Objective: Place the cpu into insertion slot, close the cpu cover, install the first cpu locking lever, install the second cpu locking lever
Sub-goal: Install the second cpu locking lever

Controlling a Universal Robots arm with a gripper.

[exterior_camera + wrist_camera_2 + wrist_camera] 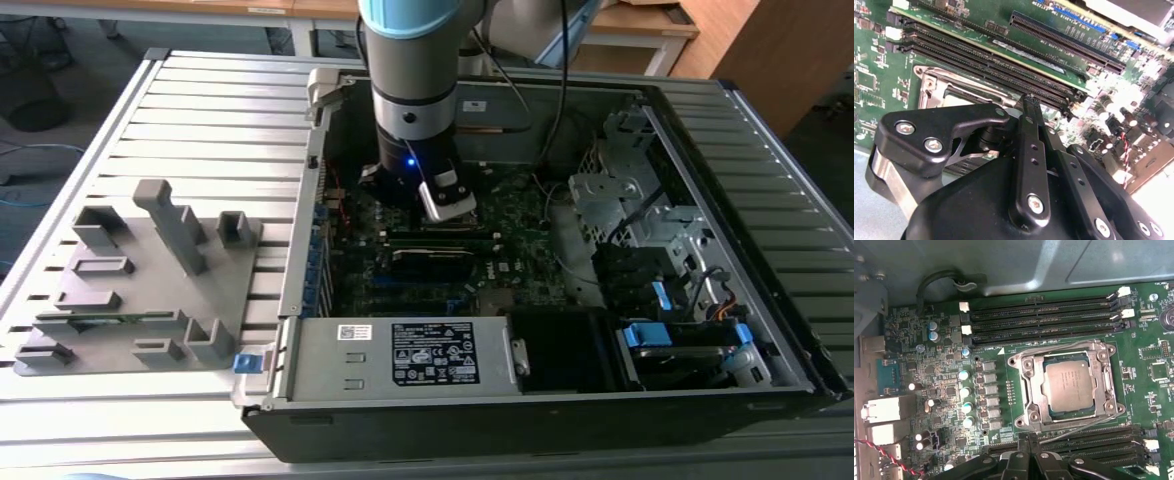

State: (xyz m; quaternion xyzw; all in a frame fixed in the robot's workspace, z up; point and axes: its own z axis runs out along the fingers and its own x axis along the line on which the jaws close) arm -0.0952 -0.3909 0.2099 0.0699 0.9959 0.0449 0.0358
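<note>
We saw the gripper (1027, 440) with its fingers closed together on nothing, hovering just beside the insertion slot (1068, 385) inside the open computer case (747, 150). The cpu (1069, 385) sat in that slot, the cpu cover (1035, 390) lying closed around it. The case rested on a slatted worktop (200, 110).
</note>
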